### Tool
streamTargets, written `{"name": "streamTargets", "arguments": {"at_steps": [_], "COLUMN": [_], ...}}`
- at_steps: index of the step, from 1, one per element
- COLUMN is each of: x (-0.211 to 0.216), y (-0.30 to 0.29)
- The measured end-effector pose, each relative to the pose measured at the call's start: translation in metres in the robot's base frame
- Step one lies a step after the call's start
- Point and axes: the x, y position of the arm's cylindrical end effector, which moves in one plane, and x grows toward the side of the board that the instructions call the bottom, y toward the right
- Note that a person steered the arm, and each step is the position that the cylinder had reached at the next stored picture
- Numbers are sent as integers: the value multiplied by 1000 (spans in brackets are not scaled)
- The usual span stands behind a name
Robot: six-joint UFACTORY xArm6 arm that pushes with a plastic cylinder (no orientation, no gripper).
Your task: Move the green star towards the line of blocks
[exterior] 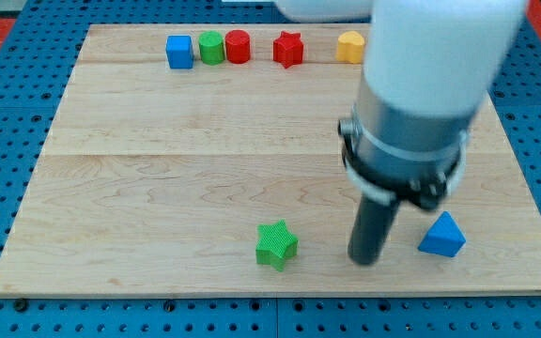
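— Pale wood, is it? What does everything sit on?

— Yes, a light wooden board (158, 141) made of long planks, lying on a blue pegboard surface (7, 84) full of small holes. A strip of red shows at the far left corner. No trays or bins anywhere; the blocks lie loose on the wood.

— Where is the green star?

— The green star (276, 244) sits near the board's near edge, about the middle, well apart from the row at the far edge. That row runs left to right: a blue cube (179, 51), a green cylinder (212, 47) touching or just beside a red cylinder (238, 46), then a red star (288, 49), then a yellow block (350, 46).

— And the arm?

— My tip (365, 260) rests on the wood just right of the green star, with a gap between them. A blue triangular block (442, 235) lies close on my tip's right. There is no hand to open or close, only the dark rod under a grey collar.

— Anything unclear?

— The white arm body is blurred, cut off at the top, and covers the yellow block's right side, so I cannot tell its shape.
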Motion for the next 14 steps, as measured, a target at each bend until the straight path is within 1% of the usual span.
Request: {"name": "streamTargets", "arguments": {"at_steps": [1,2,3,4,5,6,7,8,9,10,11,12,13,14], "x": [13,-36,-44,-34,-75,-93,-119,-164,-209,-201,-220,-223,-224,-248], "y": [-80,-135,-121,-71,-110,-204,-205,-203,-227,-179,-163,-227,-237,-261]}}
